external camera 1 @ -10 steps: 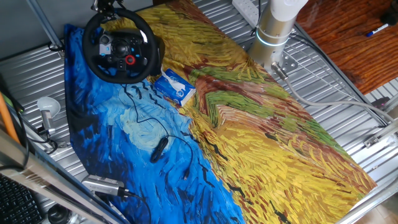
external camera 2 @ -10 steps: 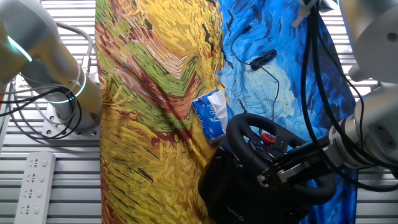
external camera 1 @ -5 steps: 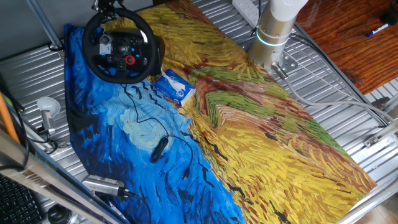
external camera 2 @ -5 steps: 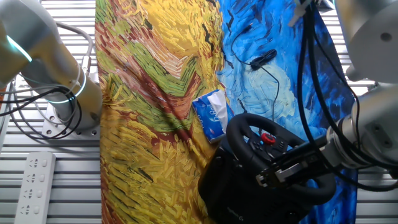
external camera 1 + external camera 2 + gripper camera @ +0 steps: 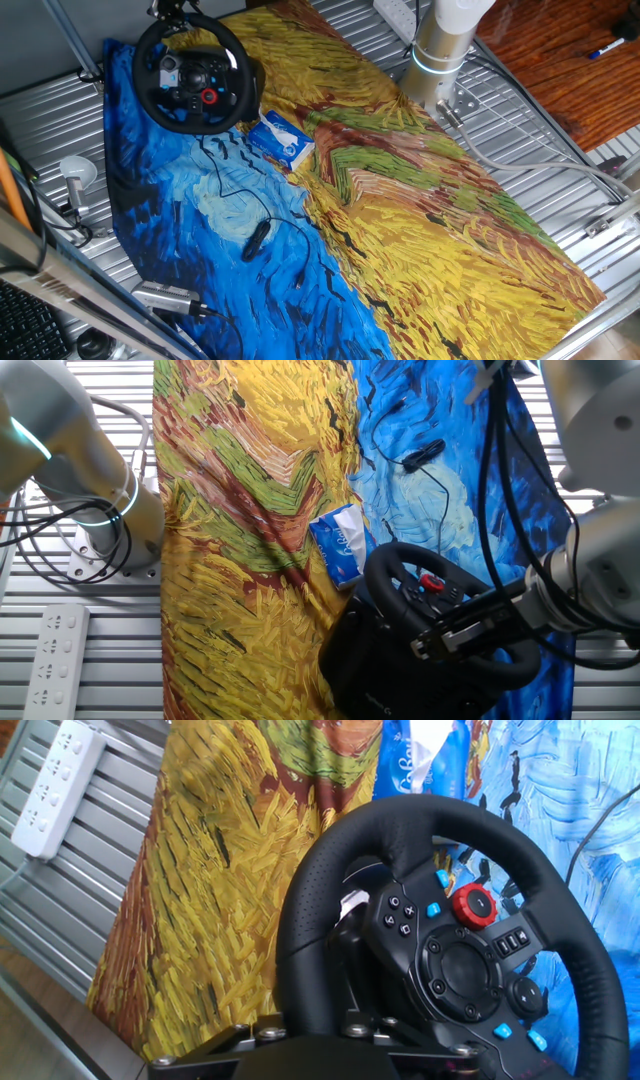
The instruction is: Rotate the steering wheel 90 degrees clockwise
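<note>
Black rubbery rim of the steering wheel (image 5: 455, 625) is stood at the blue end of the painted cloth (image 5: 420, 210), beside a tissue pack (image 5: 340, 544). The gripper (image 5: 470, 632) is parked across its upper rim, presumably for turning; whether it's clamped can't be told.

A black racing steering wheel (image 5: 190, 75) with a thick rim stands tilted on its black base at the desk's far left corner, its dark hub carrying small blue buttons and a red knob (image 5: 473, 906).
</note>
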### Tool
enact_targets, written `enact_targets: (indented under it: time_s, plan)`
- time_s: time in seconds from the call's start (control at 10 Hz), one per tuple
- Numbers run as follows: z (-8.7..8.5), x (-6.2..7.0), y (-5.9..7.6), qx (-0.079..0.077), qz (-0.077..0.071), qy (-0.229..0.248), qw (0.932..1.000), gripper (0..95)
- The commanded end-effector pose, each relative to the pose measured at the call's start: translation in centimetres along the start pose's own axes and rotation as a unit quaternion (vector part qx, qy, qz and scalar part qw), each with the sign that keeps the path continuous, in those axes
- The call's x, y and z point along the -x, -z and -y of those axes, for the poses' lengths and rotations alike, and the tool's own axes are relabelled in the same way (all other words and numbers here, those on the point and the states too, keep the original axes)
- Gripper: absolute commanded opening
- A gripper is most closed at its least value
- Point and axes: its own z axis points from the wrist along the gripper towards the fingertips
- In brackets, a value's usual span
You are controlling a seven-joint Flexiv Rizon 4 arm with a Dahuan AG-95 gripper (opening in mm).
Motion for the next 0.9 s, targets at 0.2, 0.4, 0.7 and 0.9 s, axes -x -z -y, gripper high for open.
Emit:
enact_targets:
  time_s: [0.2, 0.4, 0.7, 0.9]
  plan:
    - [0.06, -0.07, -0.1, -0.003, 0.002, -0.007, 1.0, 19.0]
    - [0.08, -0.03, -0.09, -0.004, 0.004, -0.011, 0.9999, 19.0]
    - [0.12, 0.07, -0.12, -0.005, 0.006, -0.018, 0.9998, 19.0]
    - [0.04, 0.14, -0.22, -0.004, 0.006, -0.018, 0.9998, 19.0]
